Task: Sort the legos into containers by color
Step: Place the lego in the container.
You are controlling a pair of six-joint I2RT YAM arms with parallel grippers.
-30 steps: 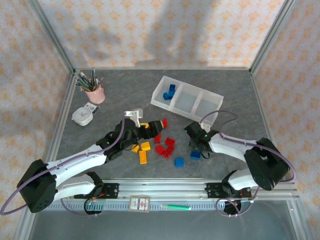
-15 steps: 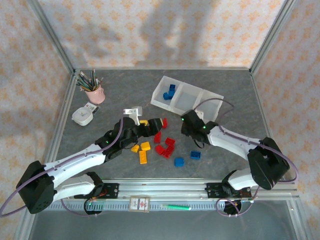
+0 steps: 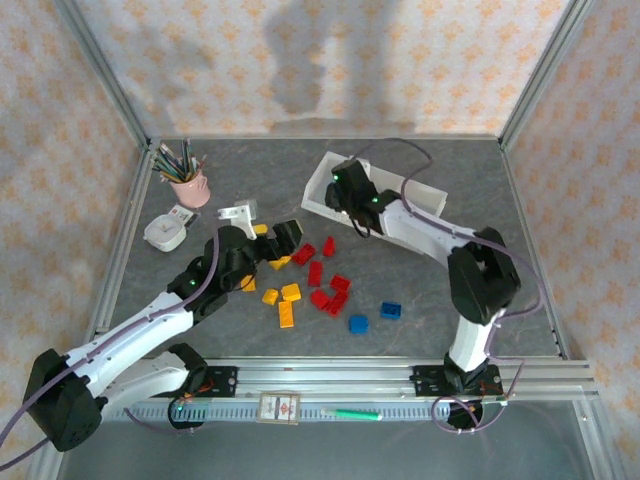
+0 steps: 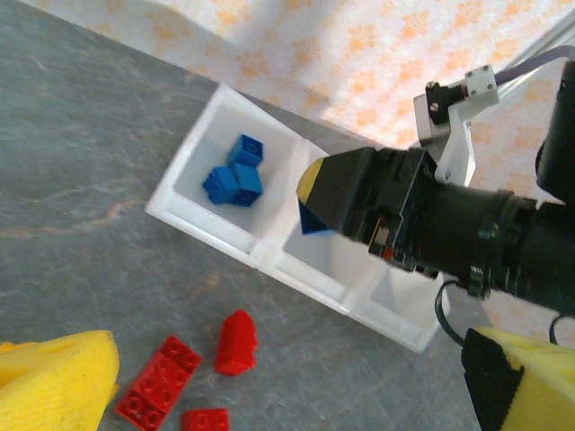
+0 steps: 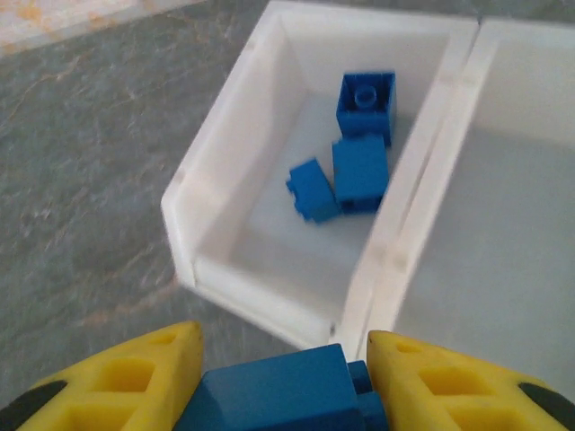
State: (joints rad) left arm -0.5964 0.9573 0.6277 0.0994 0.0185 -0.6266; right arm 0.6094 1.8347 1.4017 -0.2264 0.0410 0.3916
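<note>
Pinching a blue brick (image 5: 278, 395) in my right claw (image 5: 283, 350), hovering at the tray (image 5: 260, 316) near rim by the divider. Bin of blue bricks (image 5: 229, 153) is lying just far-left. Left claw (image 3: 281, 245) is spread and farther off.

No word, number or brand can be read anywhere on the table or around it. The nearest thing to a label is a small pale rectangular plate (image 3: 280, 407) with a red mark at its middle, fixed to the silver metal rail (image 3: 340, 375) well nearer the camera than the pink cup of pencils (image 3: 190, 187); its print is too small to make out. A little printed card (image 3: 183, 214) just in front of that cup shows coloured specks only, nothing legible.
</note>
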